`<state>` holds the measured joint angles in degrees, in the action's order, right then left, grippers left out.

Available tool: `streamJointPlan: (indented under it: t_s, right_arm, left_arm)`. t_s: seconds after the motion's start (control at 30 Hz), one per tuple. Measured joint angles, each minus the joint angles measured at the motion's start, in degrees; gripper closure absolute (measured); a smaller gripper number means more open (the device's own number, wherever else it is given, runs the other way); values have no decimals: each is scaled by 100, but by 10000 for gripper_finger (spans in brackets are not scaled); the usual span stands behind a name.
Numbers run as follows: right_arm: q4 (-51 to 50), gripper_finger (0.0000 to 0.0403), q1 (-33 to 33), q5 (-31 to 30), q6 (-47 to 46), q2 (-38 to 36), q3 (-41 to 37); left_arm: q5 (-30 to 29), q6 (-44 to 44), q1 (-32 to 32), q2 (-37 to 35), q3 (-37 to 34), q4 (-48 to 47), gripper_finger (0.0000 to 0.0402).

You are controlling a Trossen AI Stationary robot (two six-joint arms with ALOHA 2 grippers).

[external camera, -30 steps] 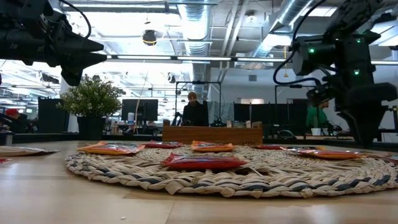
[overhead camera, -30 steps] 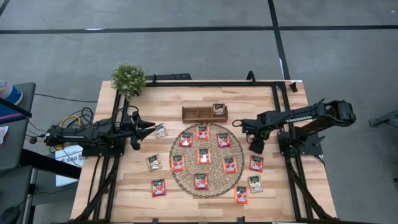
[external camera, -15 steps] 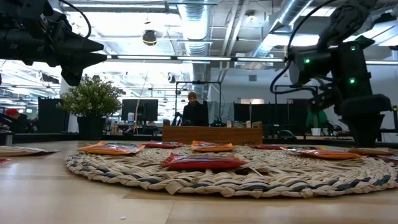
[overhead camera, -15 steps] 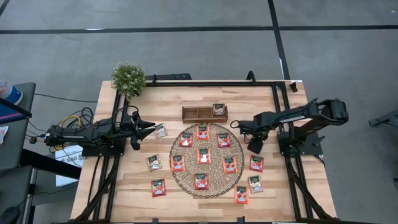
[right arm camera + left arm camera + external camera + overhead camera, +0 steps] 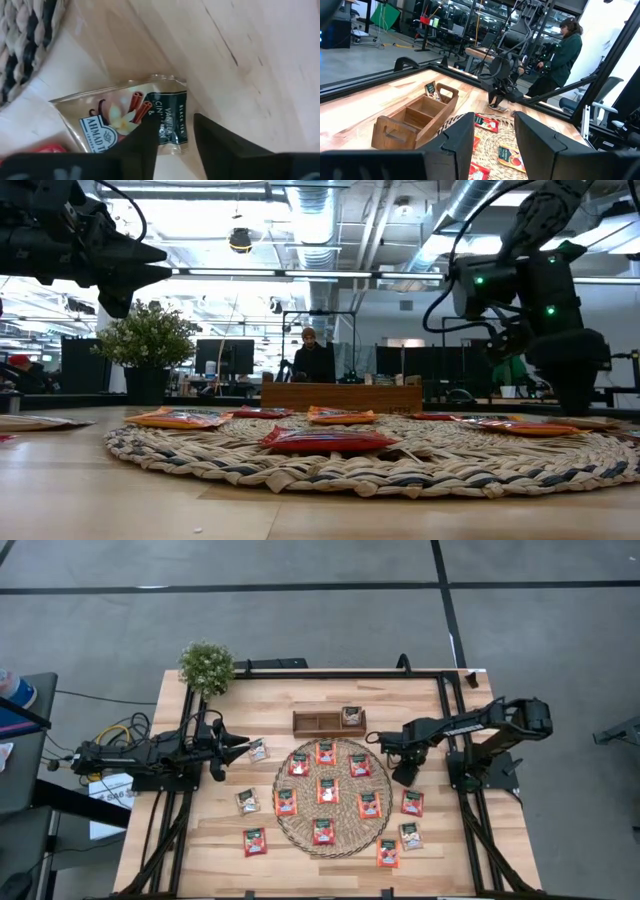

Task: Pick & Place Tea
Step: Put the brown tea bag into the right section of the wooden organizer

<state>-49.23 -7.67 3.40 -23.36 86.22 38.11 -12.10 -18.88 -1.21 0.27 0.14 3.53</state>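
Pale sachet (image 5: 131, 123) lies under right tool (image 5: 174, 134) (touching).

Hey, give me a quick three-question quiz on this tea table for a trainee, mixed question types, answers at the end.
1. True or false: one sachet sits in an end compartment of the wooden tray.
2. Which claw is down at the pale sachet beside the woven mat? A left, B right.
3. Which flavour word starting with V is printed on that pale sachet?
Key: 1 true; 2 B, the right claw; 3 vanilla.
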Motion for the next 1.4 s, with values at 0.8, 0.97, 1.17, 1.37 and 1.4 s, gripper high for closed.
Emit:
streamJointPlan:
  t_s: [0.8,0.97,1.17,1.37,1.4]
  right_arm:
    - [-1098,402,-151,-384,-218,21,710]
    - [-1786,402,85,-1031,-170,17,1560]
    - [-2316,402,292,-1702,-48,12,2620]
    - [-2565,403,353,-2429,259,3,3476]
    - [-2576,403,351,-2508,362,2,3583]
  left_arm:
    - [0,1,2,0,0,0,269]
    - [-2,1,1,0,0,0,269]
    - [-2,1,1,0,0,0,269]
    - [-2,1,0,0,0,0,269]
    - [-2,1,2,0,0,0,269]
